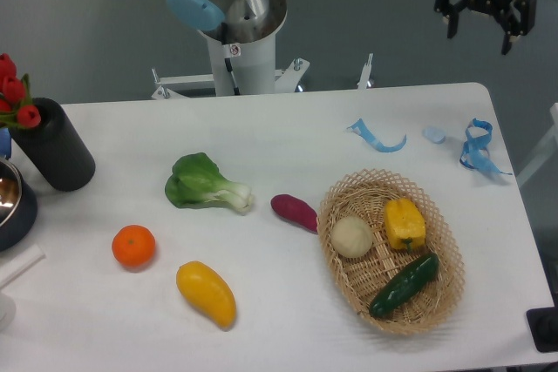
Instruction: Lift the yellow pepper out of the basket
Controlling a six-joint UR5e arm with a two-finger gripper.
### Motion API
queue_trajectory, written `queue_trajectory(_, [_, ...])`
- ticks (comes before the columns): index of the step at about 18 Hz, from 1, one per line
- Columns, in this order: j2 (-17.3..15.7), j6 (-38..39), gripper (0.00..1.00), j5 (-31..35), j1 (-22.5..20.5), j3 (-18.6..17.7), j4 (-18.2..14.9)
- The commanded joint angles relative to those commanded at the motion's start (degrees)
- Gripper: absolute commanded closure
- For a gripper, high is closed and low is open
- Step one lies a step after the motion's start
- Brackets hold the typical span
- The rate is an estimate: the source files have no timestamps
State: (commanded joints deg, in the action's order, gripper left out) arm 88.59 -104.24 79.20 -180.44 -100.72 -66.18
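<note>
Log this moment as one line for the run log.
pincer: open, empty, raised beyond table's far right corner | yellow pepper: in basket, untouched | stage: before approach

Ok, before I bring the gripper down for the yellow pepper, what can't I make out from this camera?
- Yellow pepper: underside hidden by the basket.
- Gripper: small, dark; top cut by the upper edge. Fingers look spread, empty.
- Metal bowl: cut off by the left edge.
- Dark object: cropped at the right edge, unidentifiable.
</note>
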Motion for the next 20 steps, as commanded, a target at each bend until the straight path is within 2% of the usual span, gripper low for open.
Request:
queue_trajectory(9, [0.26,1.49,0.0,-1.93,0.0,-0.18,0.27])
queue_trajectory(11, [0.35,6.39,0.0,-4.13,-0.18,-0.79,0.27])
queue_trajectory(17, [0.88,17.65,0.0,-4.31,1.4,-2.1,0.27])
queue_trajectory(20, [2.19,21.52,0.0,-4.14,3.59,-3.43,0.35])
